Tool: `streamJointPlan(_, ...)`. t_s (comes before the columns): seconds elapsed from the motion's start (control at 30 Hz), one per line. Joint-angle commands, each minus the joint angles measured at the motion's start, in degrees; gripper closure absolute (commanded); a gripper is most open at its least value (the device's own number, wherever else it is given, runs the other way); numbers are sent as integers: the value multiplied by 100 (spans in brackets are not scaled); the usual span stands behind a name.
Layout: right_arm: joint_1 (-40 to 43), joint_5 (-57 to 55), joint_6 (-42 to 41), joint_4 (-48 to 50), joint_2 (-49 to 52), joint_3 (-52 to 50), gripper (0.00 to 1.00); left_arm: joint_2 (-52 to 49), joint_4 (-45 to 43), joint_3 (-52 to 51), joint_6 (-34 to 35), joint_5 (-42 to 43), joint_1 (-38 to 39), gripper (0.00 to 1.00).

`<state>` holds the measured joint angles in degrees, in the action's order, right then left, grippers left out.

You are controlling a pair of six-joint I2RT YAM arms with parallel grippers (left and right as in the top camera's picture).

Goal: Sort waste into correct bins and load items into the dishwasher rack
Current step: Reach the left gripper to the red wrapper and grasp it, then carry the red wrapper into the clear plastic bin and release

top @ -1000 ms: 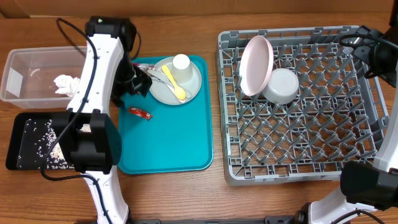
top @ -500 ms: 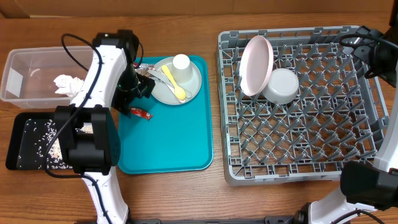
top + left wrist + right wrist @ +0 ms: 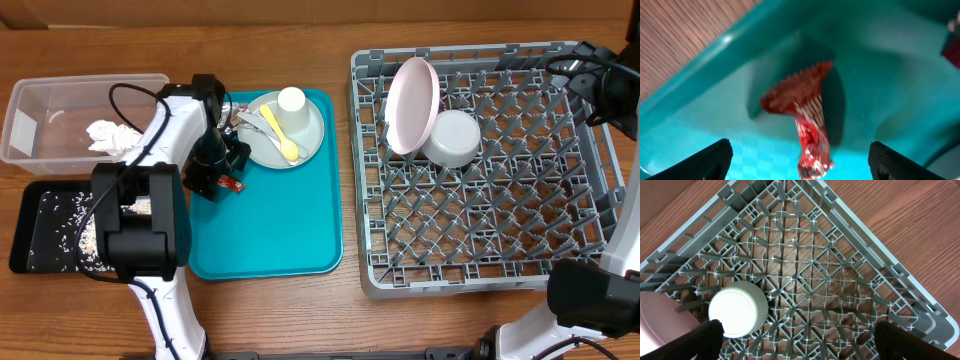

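Note:
The small red packet (image 3: 230,183) lies on the teal tray (image 3: 270,230); in the left wrist view the packet (image 3: 802,117) sits between my open left gripper's (image 3: 800,162) fingers, just above the tray floor. The grey-green plate (image 3: 310,140) holds the small white cup (image 3: 291,102), yellow spoon (image 3: 281,134) and white fork (image 3: 250,122). The clear tub (image 3: 50,100) holds the white napkin (image 3: 108,135). The black tray (image 3: 35,255) holds rice grains (image 3: 75,235). The grey rack (image 3: 480,240) holds the pinkish plate (image 3: 411,104) and white bowl (image 3: 452,137), also in the right wrist view (image 3: 737,309). My right gripper (image 3: 797,340) is open above the rack (image 3: 830,280).
The left arm's base (image 3: 150,230) stands between the black tray and the teal tray. The right arm (image 3: 610,90) hangs over the rack's far right corner. Bare wooden table (image 3: 300,320) lies in front.
My left gripper has moved from beside the plate toward me and lowered over the red packet. The right arm has not moved.

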<state>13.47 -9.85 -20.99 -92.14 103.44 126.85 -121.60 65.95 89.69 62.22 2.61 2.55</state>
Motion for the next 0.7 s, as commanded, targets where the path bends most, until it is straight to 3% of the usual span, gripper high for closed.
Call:
streamJointPlan(0.0,15,-61,-44,33,-46,-15,0,118,-44,-57,35,-302,-44,11)
streamJointPlan(0.17,15,-61,-44,33,-46,-15,0,96,-317,-313,37,-302,-39,20)
streamJointPlan(0.23,15,-61,-44,31,-46,-15,0,96,-492,-472,33,-321,-61,38)
streamJointPlan(0.33,15,-61,-44,33,-46,-15,0,96,-490,-468,-52,-323,-70,56)
streamJointPlan(0.37,15,-61,-44,33,-46,-15,0,96,-450,-468,-50,-369,-70,67)
streamJointPlan(0.43,15,-61,-44,31,-46,-15,0,98,-437,-466,-52,-393,-70,75)
streamJointPlan(0.47,15,-61,-44,31,-46,-15,0,98,-361,-437,-72,-389,-70,94)
streamJointPlan(0.67,15,-61,-44,31,-46,-15,0,98,258,0,-186,-455,-70,96)
